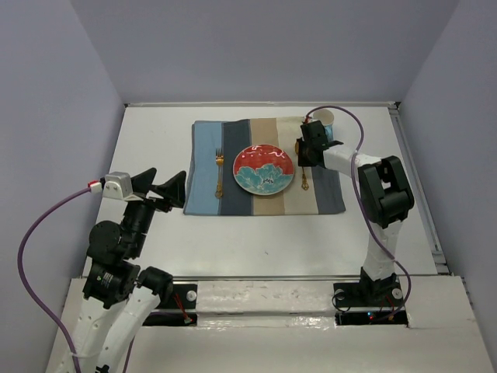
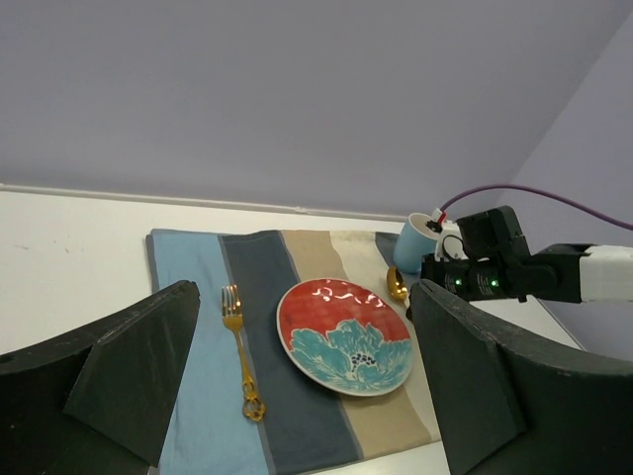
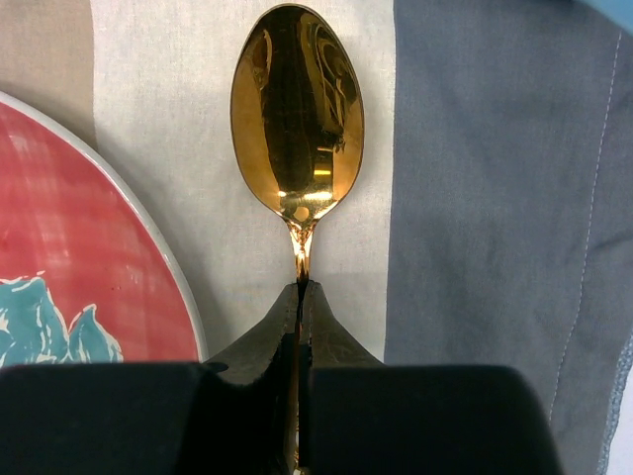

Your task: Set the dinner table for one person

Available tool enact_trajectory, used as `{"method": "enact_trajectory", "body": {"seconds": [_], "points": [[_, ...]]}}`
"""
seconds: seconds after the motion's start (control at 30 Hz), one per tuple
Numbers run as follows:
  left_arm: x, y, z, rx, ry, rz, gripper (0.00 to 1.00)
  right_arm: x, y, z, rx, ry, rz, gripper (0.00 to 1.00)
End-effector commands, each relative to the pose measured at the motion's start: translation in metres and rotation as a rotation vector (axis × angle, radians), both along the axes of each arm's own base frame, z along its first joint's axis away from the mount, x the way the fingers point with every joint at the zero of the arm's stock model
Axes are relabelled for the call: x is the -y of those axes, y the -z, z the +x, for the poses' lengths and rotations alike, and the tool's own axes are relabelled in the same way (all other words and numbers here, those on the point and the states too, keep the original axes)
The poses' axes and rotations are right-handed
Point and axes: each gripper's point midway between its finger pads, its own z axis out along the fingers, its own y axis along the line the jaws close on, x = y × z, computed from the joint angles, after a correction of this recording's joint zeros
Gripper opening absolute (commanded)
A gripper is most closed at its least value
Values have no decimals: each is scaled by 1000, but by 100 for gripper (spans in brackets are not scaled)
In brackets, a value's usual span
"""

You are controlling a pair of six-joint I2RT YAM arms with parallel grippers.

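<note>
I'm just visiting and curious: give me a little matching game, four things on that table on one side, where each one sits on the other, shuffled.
1 fork
2 plate
3 spoon
4 cup

A pinched in the right gripper
B middle of the placemat
C placemat's far right corner
D left of the plate

Pairs: 1-D, 2-B, 3-A, 4-C

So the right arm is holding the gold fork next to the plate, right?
No, it's the spoon, not the fork. The right wrist view shows the right end effector shut on the gold spoon's handle next to the plate. The fork lies untouched on the plate's other side.
</note>
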Motion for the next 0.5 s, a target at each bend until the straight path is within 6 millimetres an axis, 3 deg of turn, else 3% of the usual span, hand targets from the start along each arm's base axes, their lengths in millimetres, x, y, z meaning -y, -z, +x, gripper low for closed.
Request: {"method": "enact_trajectory", "body": {"seconds": [0.0,0.3,0.47], "points": [[2,-9,4,30,2,1,99,-3,-21,22,76,6,20,0],[1,-7,6,24,-6,4,99,2,-23,24,86,26,-1,5],[0,-6,8,20,-11,6,99,3,-21,24,84,18,-10,14]]}}
